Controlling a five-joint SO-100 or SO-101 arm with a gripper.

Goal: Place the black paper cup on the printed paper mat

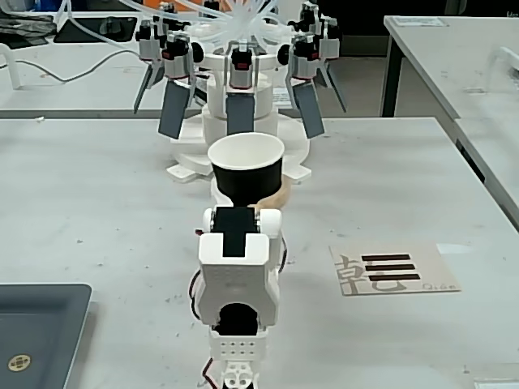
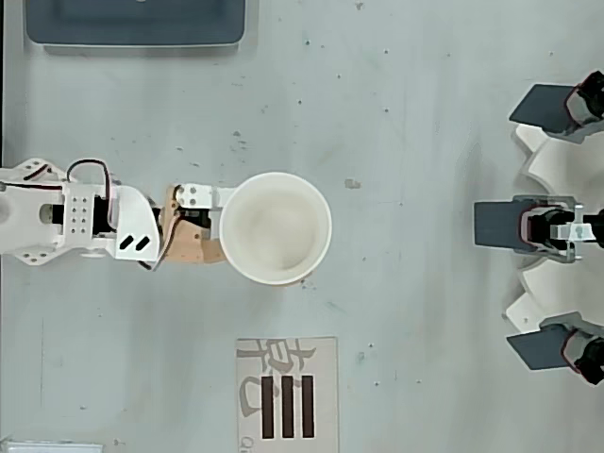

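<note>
The black paper cup (image 1: 246,174) stands upright with its white inside showing, and looks raised off the table; in the overhead view the cup (image 2: 276,227) appears large. My gripper (image 2: 219,226) is closed around the cup, with a tan finger (image 1: 276,199) wrapping its lower wall. The fingertips are hidden behind the cup. The printed paper mat (image 1: 393,270) lies flat on the table to the right of the arm in the fixed view. Seen from overhead, the mat (image 2: 286,394) is below the cup, apart from it.
A dark grey tray (image 1: 40,324) sits at the front left corner; in the overhead view the tray (image 2: 135,24) is at the top left. A white machine with several dark paddles (image 1: 239,97) stands just behind the cup. Another table (image 1: 454,49) is at the right.
</note>
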